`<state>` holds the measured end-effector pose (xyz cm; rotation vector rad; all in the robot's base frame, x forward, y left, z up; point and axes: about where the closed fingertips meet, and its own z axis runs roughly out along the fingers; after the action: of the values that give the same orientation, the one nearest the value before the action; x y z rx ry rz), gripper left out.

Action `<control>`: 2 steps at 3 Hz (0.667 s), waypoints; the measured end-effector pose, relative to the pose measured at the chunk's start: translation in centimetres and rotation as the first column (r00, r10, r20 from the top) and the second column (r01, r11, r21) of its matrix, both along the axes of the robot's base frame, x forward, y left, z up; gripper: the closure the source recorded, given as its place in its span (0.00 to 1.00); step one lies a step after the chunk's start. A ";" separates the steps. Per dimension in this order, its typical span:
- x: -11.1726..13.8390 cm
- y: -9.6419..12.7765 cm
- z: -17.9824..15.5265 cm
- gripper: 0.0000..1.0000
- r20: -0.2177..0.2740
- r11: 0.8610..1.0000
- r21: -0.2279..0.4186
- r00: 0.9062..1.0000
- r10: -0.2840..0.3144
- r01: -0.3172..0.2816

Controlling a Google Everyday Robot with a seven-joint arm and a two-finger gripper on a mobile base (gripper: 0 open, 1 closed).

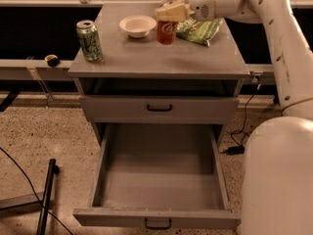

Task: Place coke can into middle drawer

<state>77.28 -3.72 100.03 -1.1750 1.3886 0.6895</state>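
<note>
The red coke can (167, 32) is upright at the back of the grey cabinet top (161, 62), between a white bowl and a green bag. My gripper (171, 12) comes in from the right and sits on the can's top, its fingers closed around the upper part. The can seems held just above the surface. The middle drawer (159, 180) is pulled fully open at the bottom of the cabinet, a deep grey tray with nothing in it and a small dark handle (158, 223) on its front.
A green soda can (89, 40) stands at the cabinet's left front. A white bowl (137, 26) and a green chip bag (200, 31) flank the coke can. A closed drawer with a black handle (159, 107) is above the open one. My white arm (279, 146) fills the right side.
</note>
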 end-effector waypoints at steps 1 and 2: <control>-4.4 2.9 -3.3 1.00 -0.068 0.991 -0.068 0.992 0.111 -0.116; -8.4 3.5 -6.0 1.00 -0.159 0.983 -0.095 0.977 0.140 -0.156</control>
<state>68.86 -0.19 94.00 -1.3437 1.4899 0.8329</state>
